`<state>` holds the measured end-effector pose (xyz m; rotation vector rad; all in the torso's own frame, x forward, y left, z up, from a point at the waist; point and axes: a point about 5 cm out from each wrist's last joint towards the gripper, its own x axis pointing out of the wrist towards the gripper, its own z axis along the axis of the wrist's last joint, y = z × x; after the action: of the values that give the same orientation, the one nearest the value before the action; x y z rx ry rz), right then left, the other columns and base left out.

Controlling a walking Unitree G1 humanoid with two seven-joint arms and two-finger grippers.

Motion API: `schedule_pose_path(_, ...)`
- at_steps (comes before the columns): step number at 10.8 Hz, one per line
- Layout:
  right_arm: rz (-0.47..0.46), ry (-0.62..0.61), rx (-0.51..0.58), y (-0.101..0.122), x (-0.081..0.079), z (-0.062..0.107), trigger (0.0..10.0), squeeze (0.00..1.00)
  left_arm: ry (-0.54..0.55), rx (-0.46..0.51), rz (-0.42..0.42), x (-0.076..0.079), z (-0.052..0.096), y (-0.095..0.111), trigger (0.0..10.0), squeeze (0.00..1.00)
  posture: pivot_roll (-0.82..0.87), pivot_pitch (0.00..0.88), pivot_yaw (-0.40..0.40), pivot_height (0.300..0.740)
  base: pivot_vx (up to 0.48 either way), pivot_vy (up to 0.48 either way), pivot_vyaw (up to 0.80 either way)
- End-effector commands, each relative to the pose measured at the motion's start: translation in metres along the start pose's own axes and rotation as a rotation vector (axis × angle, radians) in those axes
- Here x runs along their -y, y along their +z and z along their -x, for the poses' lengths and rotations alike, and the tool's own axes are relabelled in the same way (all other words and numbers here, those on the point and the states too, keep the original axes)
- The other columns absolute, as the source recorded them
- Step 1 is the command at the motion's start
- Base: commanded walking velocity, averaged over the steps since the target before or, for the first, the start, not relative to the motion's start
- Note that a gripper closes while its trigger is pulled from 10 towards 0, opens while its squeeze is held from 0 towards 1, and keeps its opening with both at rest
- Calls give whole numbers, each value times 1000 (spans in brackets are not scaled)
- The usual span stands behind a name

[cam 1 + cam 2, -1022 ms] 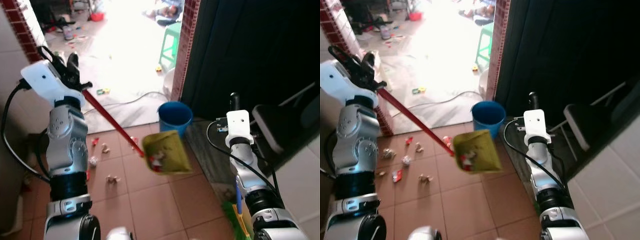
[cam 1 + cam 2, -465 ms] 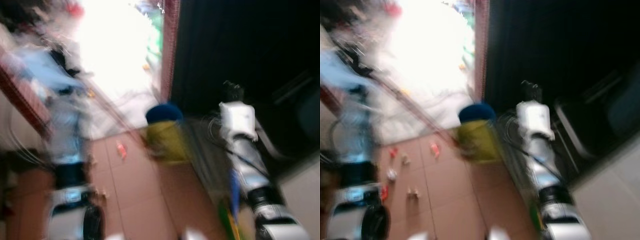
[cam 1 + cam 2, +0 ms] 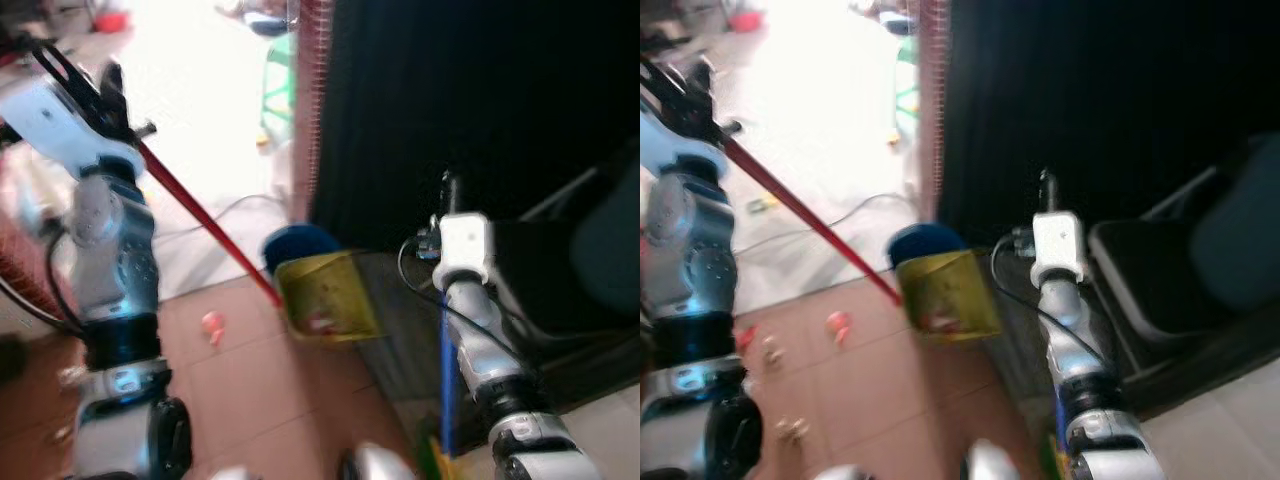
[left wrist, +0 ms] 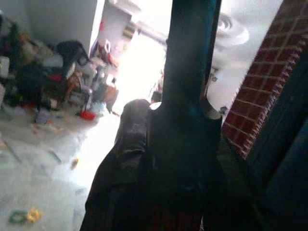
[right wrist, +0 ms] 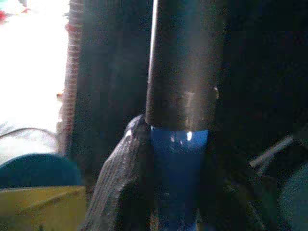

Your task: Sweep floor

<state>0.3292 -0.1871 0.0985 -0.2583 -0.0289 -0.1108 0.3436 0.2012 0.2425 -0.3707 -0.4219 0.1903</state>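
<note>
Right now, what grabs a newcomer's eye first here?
The yellow dustpan on its long red handle, held up by the left gripper, hanging just in front of the blue bucket by the brick doorway. Next, the right gripper clamped on a blue broom handle.

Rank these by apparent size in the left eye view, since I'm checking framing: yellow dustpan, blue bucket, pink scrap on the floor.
1. yellow dustpan, the largest, though held nearer the camera.
2. blue bucket, smaller, partly hidden behind the dustpan, so its full size is unsure.
3. pink scrap, clearly the smallest.
</note>
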Motion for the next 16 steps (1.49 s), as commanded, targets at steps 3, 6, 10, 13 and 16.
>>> schedule_pose_path(3, 22, 35, 62, 12, -4, -3, 10000, 0, 2, 128, 23, 0, -11, 28, 10000, 0, 2, 0, -30, 740, 437, 0, 0)
schedule_pose_path(6, 22, 41, 57, 12, -3, -3, 10000, 0, 22, 159, -7, -7, -15, 34, 10000, 0, 1, 0, -33, 740, 431, 0, 0)
schedule_pose_path(10, 19, 48, 56, 12, -4, -2, 10000, 0, 11, 187, -59, -7, -20, 34, 10000, 0, -3, 0, -34, 740, 431, 0, 0)
schedule_pose_path(13, 21, 46, 52, 10, -3, -1, 10000, 0, -1, 218, -108, -7, -25, 41, 10000, 0, 0, 0, -30, 740, 429, 0, 0)
schedule_pose_path(16, 24, 49, 50, 10, -3, -3, 10000, 0, -39, 252, -158, 0, -26, 47, 10000, 0, 7, 0, -37, 740, 418, 80, 0)
